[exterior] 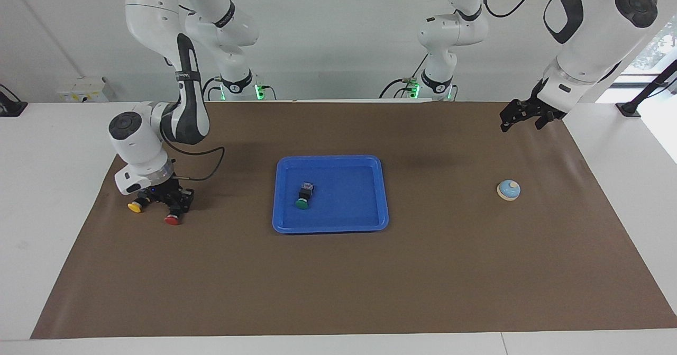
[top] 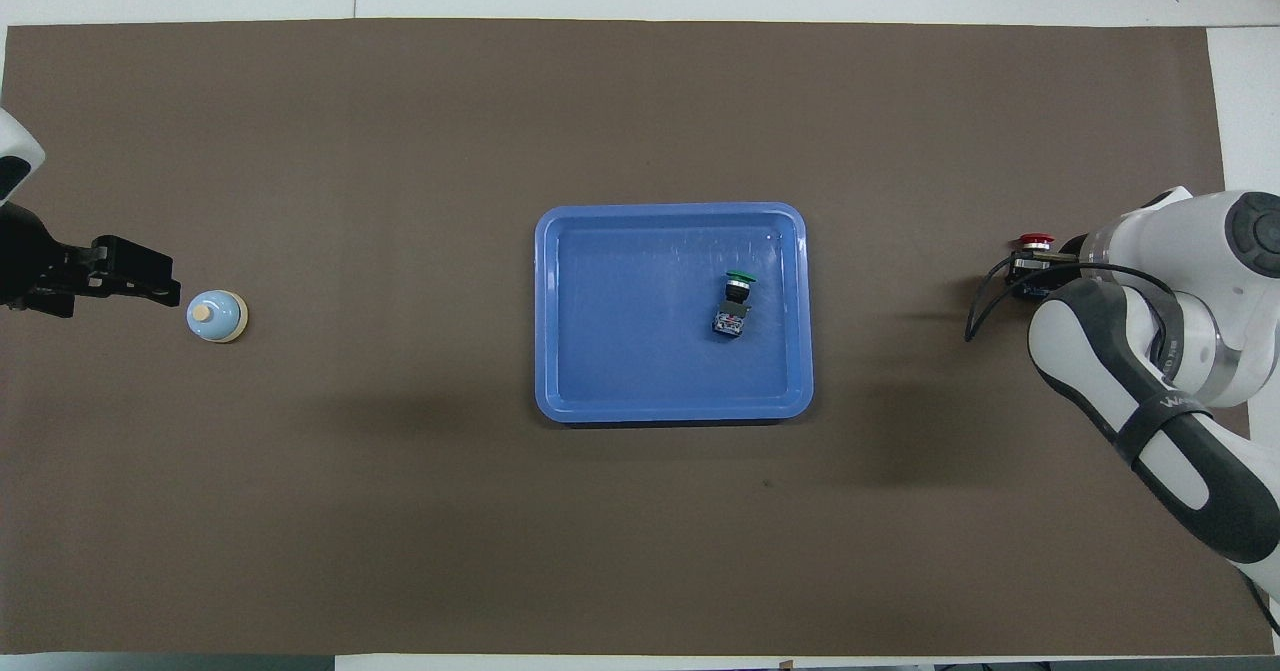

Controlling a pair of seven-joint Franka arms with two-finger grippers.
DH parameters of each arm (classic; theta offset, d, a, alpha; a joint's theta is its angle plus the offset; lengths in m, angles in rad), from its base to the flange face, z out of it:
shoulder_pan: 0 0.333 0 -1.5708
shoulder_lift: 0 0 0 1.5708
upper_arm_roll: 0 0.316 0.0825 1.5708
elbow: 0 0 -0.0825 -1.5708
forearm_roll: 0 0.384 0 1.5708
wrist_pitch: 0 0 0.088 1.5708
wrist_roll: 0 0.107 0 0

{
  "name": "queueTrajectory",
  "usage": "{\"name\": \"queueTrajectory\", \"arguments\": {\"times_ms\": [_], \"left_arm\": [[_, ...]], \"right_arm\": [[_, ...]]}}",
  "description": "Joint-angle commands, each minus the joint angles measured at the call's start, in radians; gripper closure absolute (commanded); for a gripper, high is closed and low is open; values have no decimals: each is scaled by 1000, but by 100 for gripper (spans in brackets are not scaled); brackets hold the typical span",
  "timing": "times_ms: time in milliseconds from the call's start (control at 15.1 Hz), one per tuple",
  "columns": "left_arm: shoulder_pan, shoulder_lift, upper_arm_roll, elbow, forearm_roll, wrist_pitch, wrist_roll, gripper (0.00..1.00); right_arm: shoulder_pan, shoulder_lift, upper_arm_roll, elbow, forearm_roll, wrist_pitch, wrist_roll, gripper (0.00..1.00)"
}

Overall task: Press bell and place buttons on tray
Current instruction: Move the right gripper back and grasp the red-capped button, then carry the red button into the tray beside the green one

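The left gripper [exterior: 521, 118] just hangs over the brown mat [exterior: 338, 270] about midway between the robots' edge and the far edge, at the left arm's end of the bench, fingers spread wide and holding nothing — that arm is waiting. Below that gripper sits the bell [exterior: 509, 190], untouched as far as anyone can tell.

Mid-bench, the blue tray [exterior: 330, 227] already has the green button [exterior: 302, 202] lying on its side in it, so one of three looks done. The step in hand is the second pickup: the right gripper [exterior: 170, 200] is down at the right arm's end of the bench with its fingers closed narrow on the body of the red button [exterior: 173, 218], the cap poking out away from the robots. The yellow button [exterior: 135, 206] lies just beside it, a bit nearer the robots.

Next move probably calls for a straight lift that clears the yellow one, then a carry over the tray rim to a spot away from the green button.

View differences — the facing view shows both loose buttons and the grip. In the overhead view the right arm hides the yellow button completely, and only the red cap [top: 1035, 242] peeks out.
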Motion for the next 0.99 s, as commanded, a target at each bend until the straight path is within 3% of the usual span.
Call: {"name": "queueTrajectory", "arguments": {"times_ms": [0,398,663,929], "left_arm": [[0,-16,3,-9,-3,11,-7,0],[0,-15,3,-9,-3,11,-7,0],[0,-15,3,-9,-3,11,-7,0],[0,-15,3,-9,-3,11,-7,0]], "right_arm": [[11,-7,12,39,-5,-74,-18,100],[211,-8,12,277,-4,-383,146,100],[449,-2,11,322,-4,-406,382,100],[620,27,12,369,10,-412,557,100]]}}
